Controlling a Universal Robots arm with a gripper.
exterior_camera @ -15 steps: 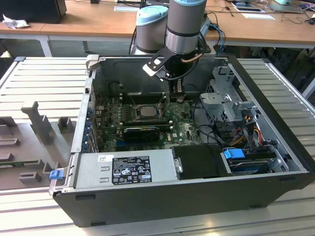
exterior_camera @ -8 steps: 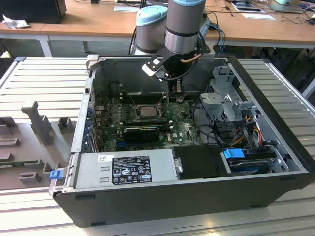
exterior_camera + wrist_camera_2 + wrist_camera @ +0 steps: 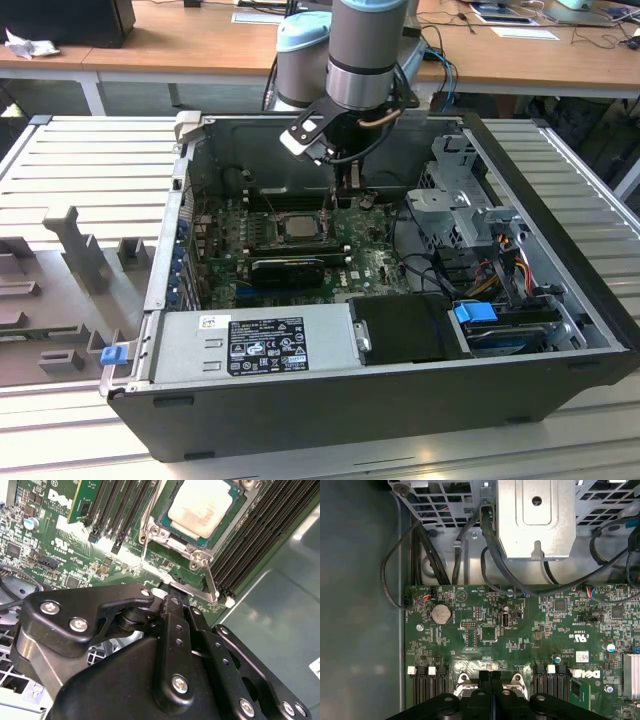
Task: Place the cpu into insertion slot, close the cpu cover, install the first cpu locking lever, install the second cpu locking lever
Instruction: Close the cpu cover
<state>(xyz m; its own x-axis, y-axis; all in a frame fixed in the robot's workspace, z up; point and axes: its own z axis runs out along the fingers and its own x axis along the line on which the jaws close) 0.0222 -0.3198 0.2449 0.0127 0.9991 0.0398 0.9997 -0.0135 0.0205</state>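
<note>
Second wrist view: the gripper takes up the foreground, its black fingers brought together with no gap showing between the tips. The first wrist view agrees, the two fingers meeting along a thin seam. The tips sit right at the free edge of the raised metal cpu cover. They do not pinch it; whether they touch it I cannot tell. Just past the tips is the cover, a silvery frame standing open at the socket's near edge. The cpu's pale metal top lies uncovered in the open socket, so the chip is seated and sits a short way beyond the fingertips. Long black memory slots run on both sides of the socket, out to either side of the hand. The green board spreads around them. In the first wrist view, farther from the hand across the board, sits a round coin battery. Past it, black cables loop off the board's far edge and under a grey metal drive cage. In the exterior view the gripper hangs straight down inside the open case, beside the slot on the view's right. The power supply lies well away from the hand along the case's front wall, and the ribbed table lies beyond the case.
</note>
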